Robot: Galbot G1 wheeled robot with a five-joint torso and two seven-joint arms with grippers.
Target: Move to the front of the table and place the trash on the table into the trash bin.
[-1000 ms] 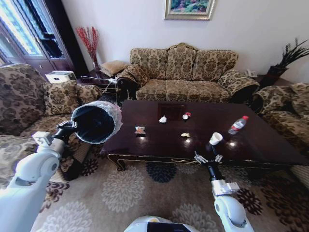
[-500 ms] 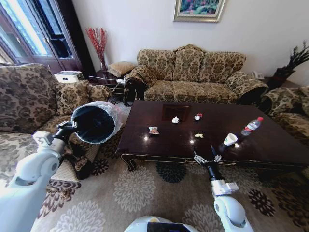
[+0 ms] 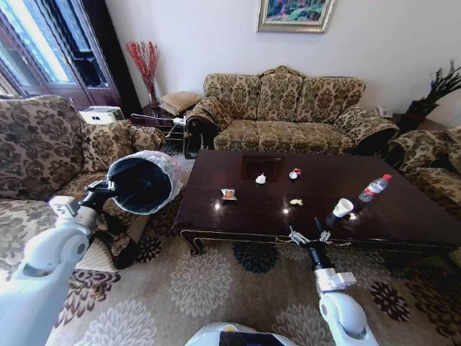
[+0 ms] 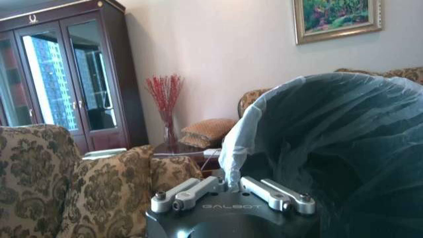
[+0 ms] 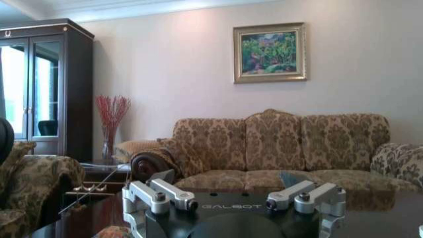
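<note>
Sofa (image 3: pixel 288 108): three-seat, brown-and-gold damask, against the far wall.
Armchair (image 3: pixel 43 155): same damask, at the robot's left, with a matching cushion (image 3: pixel 108 144).
Painting (image 3: pixel 295 13): gilt frame, green landscape, above the sofa.
Cabinet (image 3: pixel 61 50): dark wood, glass doors, far left corner.
Vase (image 3: pixel 146 66): red twigs, beside the cabinet.
Plant (image 3: pixel 431 90): dark fronds, far right corner.
Carpet (image 3: pixel 216 288): beige, large floral medallions.
</note>
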